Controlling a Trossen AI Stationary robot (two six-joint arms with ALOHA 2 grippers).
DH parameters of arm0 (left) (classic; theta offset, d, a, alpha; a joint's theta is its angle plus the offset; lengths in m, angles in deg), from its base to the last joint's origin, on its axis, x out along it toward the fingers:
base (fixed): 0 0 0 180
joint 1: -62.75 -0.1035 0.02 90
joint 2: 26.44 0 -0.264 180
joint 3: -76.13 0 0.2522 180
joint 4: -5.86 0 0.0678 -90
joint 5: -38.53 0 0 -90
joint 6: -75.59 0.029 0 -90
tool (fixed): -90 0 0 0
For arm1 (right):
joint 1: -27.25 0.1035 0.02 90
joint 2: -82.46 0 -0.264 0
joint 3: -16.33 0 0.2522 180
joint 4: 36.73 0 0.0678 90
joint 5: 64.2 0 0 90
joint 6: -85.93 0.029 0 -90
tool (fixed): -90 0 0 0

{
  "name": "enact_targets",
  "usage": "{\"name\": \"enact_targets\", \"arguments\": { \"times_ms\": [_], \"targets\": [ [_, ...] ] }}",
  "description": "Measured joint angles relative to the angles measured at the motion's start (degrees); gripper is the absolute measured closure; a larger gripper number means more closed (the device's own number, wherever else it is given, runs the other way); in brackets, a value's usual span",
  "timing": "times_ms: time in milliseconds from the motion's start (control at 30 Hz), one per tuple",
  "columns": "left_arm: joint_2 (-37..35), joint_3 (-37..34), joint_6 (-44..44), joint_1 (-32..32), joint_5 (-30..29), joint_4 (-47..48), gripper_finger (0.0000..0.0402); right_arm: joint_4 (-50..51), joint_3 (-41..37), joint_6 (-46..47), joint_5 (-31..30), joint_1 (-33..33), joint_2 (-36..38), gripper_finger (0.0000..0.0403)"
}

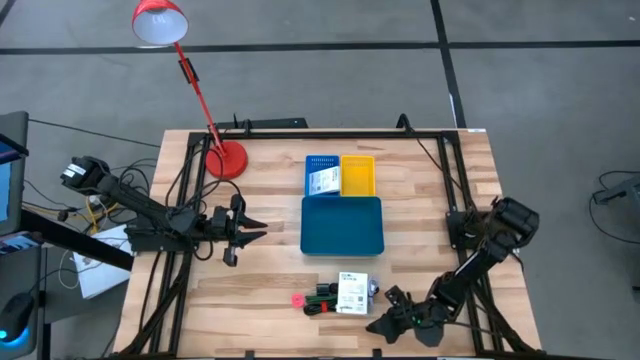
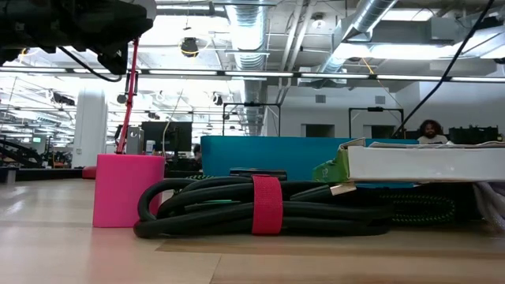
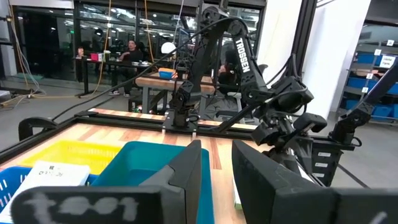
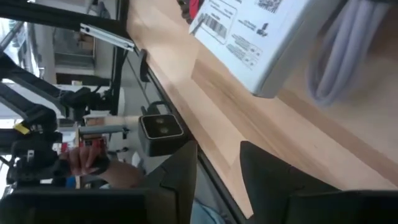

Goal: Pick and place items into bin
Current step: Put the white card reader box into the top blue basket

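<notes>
On the left of the high view we see our left gripper [image 1: 252, 232] hovering over bare table, pointing toward the teal tray [image 1: 342, 226]; its jaws stand a little apart with nothing between them, which we read as an arm waiting clear of the work. Next come the trays, butted together mid-table: the blue tray [image 1: 321, 176] already holds one white packet [image 1: 322, 181], the yellow tray [image 1: 358, 176] beside it looks empty, and the teal tray in front of both looks empty too. Grouped like that, they give either arm a short carry. Nearer the front edge the remaining items lie bunched: the pink block [image 1: 298, 299], then the coiled cable [image 2: 260, 207] with its red strap, then the second packet [image 1: 352, 292]. Farthest right, our right gripper [image 1: 383, 322] sits low by the table's front edge, just beside that packet, jaws partly open and empty. We judge it is lined up low so the fingers can slide around the packet's edge.
</notes>
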Motion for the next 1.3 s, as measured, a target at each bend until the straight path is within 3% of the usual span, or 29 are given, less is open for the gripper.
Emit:
{"name": "enact_targets", "arguments": {
  "times_ms": [567, 1300],
  "targets": [
    [0.0, 0.0, 0.0, 0.0, 0.0, 0.0, 0.0324, 4.6, 0.0, 2.3, 1.0, -2.2, 0.2, 0.018],
    [0.0, 0.0, 0.0, 0.0, 0.0, 0.1, 0.0324, 6.2, 0.0, 1.8, 3.1, -5.1, 0.2, 0.0179]
  ]
}}
